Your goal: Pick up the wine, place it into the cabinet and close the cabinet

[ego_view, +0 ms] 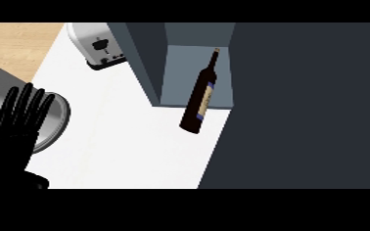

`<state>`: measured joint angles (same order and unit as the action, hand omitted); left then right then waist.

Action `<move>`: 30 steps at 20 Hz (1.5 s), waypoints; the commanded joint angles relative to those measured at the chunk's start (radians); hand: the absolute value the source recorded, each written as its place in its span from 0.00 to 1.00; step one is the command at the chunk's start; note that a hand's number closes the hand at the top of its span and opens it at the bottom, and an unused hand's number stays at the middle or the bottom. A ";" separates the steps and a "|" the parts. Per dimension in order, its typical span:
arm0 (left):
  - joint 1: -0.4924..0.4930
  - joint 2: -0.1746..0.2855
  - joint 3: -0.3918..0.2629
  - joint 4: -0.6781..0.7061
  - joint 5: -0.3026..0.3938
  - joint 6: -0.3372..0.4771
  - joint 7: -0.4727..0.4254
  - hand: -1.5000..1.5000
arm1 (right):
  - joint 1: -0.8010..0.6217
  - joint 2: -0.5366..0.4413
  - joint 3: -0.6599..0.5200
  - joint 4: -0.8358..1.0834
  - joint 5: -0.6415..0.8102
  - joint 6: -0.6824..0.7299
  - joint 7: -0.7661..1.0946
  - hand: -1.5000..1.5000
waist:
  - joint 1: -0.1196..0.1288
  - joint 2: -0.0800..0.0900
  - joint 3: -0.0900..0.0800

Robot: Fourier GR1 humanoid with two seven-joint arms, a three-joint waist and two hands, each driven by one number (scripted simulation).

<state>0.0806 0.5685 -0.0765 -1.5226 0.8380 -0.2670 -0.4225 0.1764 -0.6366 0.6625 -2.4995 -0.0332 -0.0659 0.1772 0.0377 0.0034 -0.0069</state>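
Head view: the wine bottle (201, 98) is dark, almost black, with a slim neck and a pale label topped by a blue band. It shows just past centre toward 1 o'clock, neck pointing to 12 inside the open cabinet (180, 73), base overlapping the white counter (130, 147). Nothing else shows in that blue-grey compartment. At 9 o'clock the left hand (22, 117) rests open, fingers straight and spread, holding nothing, over a grey cylinder-shaped object (57, 120). A toaster (98, 46) stands at 11 o'clock.

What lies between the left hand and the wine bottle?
Head view: a grey cylinder-shaped object by the left hand, then bare white counter up to the wine bottle.
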 commanded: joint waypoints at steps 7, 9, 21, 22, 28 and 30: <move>-0.039 0.029 0.030 0.022 0.022 -0.032 0.031 0.00 | -0.292 0.292 0.116 0.056 -0.073 -0.060 0.231 1.00 | 0.032 0.005 -0.002; -0.016 0.009 0.019 0.042 0.006 -0.047 0.004 0.00 | -0.392 0.352 0.093 0.105 -0.069 -0.077 0.290 1.00 | 0.039 0.003 -0.004; 0.022 0.027 0.094 0.062 0.031 -0.102 0.012 0.00 | -1.071 0.634 -0.073 0.691 -0.146 -0.271 0.417 1.00 | -0.002 -0.001 0.005; 0.005 0.036 0.098 0.105 0.033 -0.140 0.013 0.00 | -1.131 0.634 -0.080 0.728 -0.175 -0.305 0.434 1.00 | -0.003 -0.001 0.005; -0.002 -0.018 0.100 0.052 -0.013 -0.072 0.034 0.00 | -1.164 0.636 -0.147 0.904 -0.294 -0.297 0.300 1.00 | -0.018 -0.001 0.006; 0.056 0.028 0.154 0.002 0.043 -0.110 0.070 0.00 | -1.142 0.636 -0.150 0.907 -0.325 -0.281 0.292 1.00 | -0.017 -0.003 0.007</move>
<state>0.0985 0.5825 0.0409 -1.4647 0.8537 -0.3705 -0.3884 -0.9596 -0.0045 0.5393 -1.6656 -0.2977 -0.3549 0.5235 0.0248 0.0000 -0.0006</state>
